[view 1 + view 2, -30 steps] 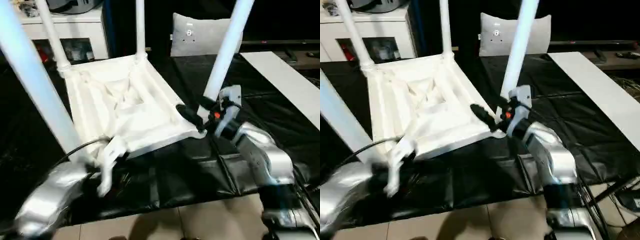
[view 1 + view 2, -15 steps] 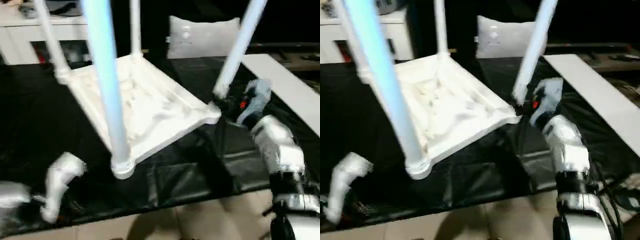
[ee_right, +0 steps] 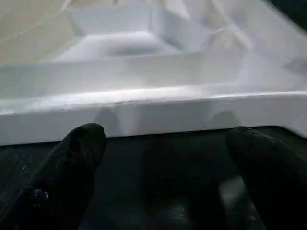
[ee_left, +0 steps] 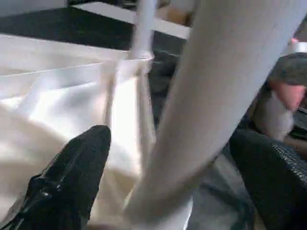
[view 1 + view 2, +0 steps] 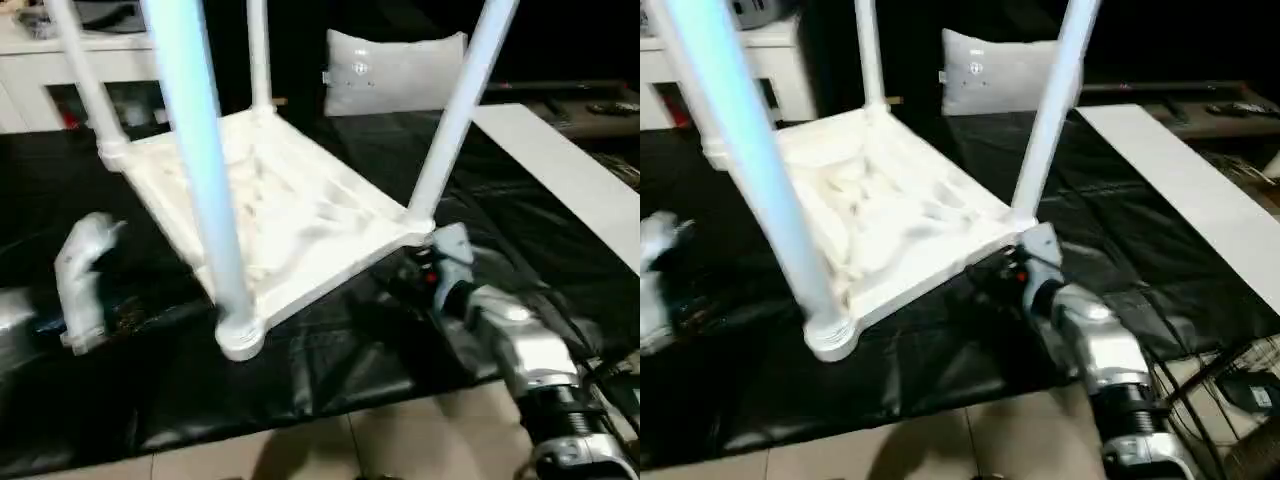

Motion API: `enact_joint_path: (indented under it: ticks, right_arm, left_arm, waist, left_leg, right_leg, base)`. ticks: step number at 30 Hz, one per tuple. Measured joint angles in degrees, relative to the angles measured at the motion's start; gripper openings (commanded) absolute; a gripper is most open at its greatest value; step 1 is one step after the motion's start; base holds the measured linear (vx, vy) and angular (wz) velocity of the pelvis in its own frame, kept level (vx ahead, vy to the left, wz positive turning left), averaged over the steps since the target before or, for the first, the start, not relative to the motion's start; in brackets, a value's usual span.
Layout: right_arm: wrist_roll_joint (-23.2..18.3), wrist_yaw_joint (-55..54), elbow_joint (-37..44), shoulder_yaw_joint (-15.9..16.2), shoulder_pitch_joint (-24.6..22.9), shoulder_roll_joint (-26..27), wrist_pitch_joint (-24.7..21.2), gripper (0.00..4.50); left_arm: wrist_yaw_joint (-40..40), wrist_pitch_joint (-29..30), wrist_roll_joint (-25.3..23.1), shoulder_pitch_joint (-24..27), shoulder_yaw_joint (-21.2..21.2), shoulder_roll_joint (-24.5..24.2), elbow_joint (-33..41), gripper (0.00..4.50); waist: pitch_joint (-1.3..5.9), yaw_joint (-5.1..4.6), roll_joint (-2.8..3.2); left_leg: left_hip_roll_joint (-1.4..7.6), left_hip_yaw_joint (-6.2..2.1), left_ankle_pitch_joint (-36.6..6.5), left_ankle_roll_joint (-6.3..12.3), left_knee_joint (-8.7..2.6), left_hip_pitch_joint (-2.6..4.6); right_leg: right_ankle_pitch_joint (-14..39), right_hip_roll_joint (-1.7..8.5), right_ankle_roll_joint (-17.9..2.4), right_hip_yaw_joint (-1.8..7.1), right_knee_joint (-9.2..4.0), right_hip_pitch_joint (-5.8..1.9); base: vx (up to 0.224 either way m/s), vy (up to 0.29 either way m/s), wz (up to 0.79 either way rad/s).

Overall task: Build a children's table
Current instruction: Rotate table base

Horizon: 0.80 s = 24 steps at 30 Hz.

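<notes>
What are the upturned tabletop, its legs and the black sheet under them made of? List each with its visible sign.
Tabletop: looks like white moulded plastic, with ribs cast into the underside and a dull sheen.
Legs: smooth white tubes, probably plastic; metal cannot be ruled out.
Black sheet: thin glossy film or coated fabric, judging by its creases and highlights.

obstacles: four upright legs [image 5: 195, 150] at tabletop [image 5: 290, 215] corners | near leg between left gripper's [image 4: 168, 182] spread fingers | free: black sheet [image 5: 330, 370] along near edge, between tabletop rim and right gripper [image 3: 168, 191]
</notes>
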State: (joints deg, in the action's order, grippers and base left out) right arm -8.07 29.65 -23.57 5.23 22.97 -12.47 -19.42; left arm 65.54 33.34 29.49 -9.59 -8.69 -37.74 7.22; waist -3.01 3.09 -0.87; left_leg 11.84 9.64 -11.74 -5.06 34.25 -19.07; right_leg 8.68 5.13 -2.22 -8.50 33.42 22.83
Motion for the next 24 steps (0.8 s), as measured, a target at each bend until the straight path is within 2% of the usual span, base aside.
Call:
enact_joint_path:
  ticks: [2, 6, 11, 21, 24]
  right_arm:
    - [0.99, -1.06, -1.27, 0.39, 0.58, 0.33, -0.16, 4.5]
    - [3.35, -3.88, -6.71, 0.83, 4.18, 1.33, -0.36, 4.5]
    - [4.13, -4.79, -12.02, 1.22, 7.17, 2.38, 0.85, 4.5]
    - [4.64, -3.31, -16.72, 0.86, 10.04, 3.32, 4.69, 4.5]
    - [5.35, -2.2, -17.7, 0.97, 10.24, 3.48, 6.02, 4.5]
  left_arm:
    - [-0.04, 0.1, 0.06, -0.34, 1.42, 0.95, -0.06, 4.42]
    - [-0.87, 0.76, 0.25, -4.09, 4.84, 6.2, -0.24, 4.42]
    - [-3.27, -0.19, 0.11, -6.27, 8.76, 11.16, -0.29, 4.42]
    - [-3.38, 2.98, 2.41, -9.51, 13.46, 16.95, 0.87, 4.42]
    - [-3.57, 2.97, 2.41, -10.94, 14.75, 18.72, 0.74, 4.42]
  waist:
    - [0.0, -0.05, -0.01]
    - [0.01, 0.09, -0.02]
    - [0.0, 0.24, -0.1]
    - [-0.03, -1.38, -0.17]
    - [-0.07, -1.36, -0.25]
  left_leg:
    - [0.0, 0.02, 0.0, 0.0, -0.01, -0.01]
    - [-0.01, 0.05, 0.0, -0.01, 0.0, -0.01]
    - [0.0, 0.07, 0.0, -0.01, 0.02, -0.02]
    - [0.02, 0.13, -0.01, -0.02, -0.03, -0.48]
    - [0.03, 0.13, -0.01, -0.02, -0.02, -0.48]
  right_leg:
    - [0.0, 0.0, 0.0, 0.02, 0.0, 0.02]
    - [-0.01, 0.0, -0.02, 0.07, 0.14, 0.07]
    - [-0.01, 0.01, -0.02, 0.09, 0.15, 0.07]
    - [0.04, -0.02, -0.07, 0.13, 0.32, 0.37]
    - [0.07, -0.02, -0.09, 0.13, 0.44, 0.42]
  base:
    - [0.0, 0.0, 0.0]
    - [0.0, 0.0, 0.0]
    - [0.0, 0.0, 0.0]
    - [0.0, 0.0, 0.0]
    - [0.0, 0.0, 0.0]
